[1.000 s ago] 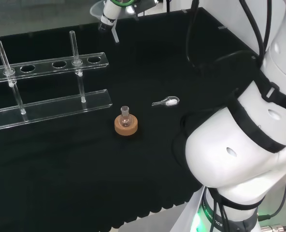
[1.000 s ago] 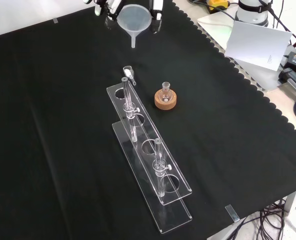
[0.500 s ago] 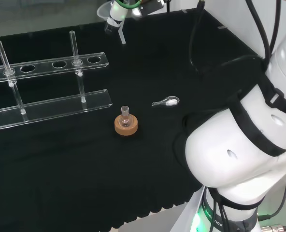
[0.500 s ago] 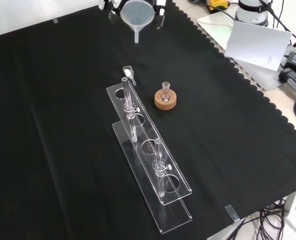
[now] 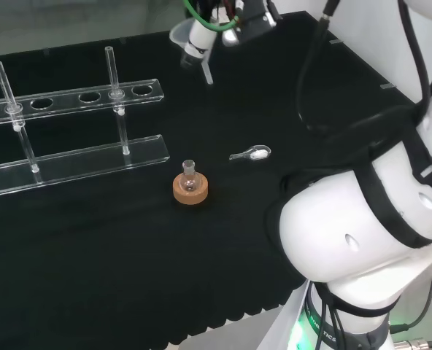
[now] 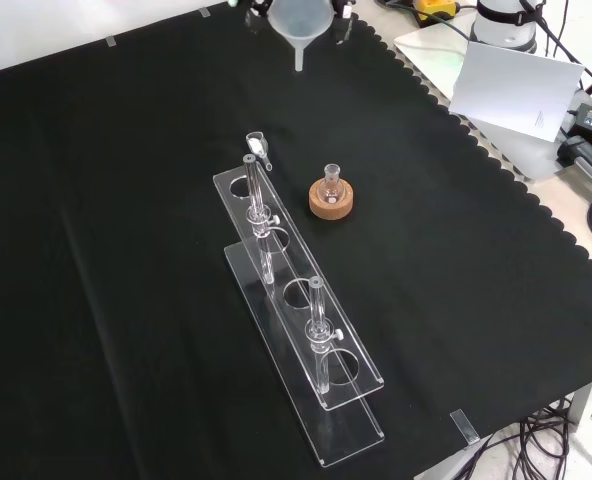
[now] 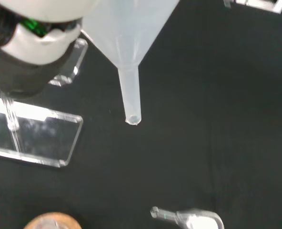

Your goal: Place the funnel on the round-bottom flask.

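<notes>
- translucent plastic funnel (image 7: 131,52) looks light and stiff to me; the cone rim is where i'd hold it.
- hand (image 5: 201,33) carries it, fingers curled round the cone.
- glass flask (image 6: 330,181) looks fragile.

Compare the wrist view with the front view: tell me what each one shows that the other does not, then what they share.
Wrist view alone: the open tip of the funnel's stem, seen close above the black cloth.
Front view alone: the full clear rack with its tubes, and the sheet of paper off the cloth.
Both: the funnel, held stem-down, the rack's end, the round-bottom flask on its cork ring, and the small scoop lying on the cloth.
</notes>
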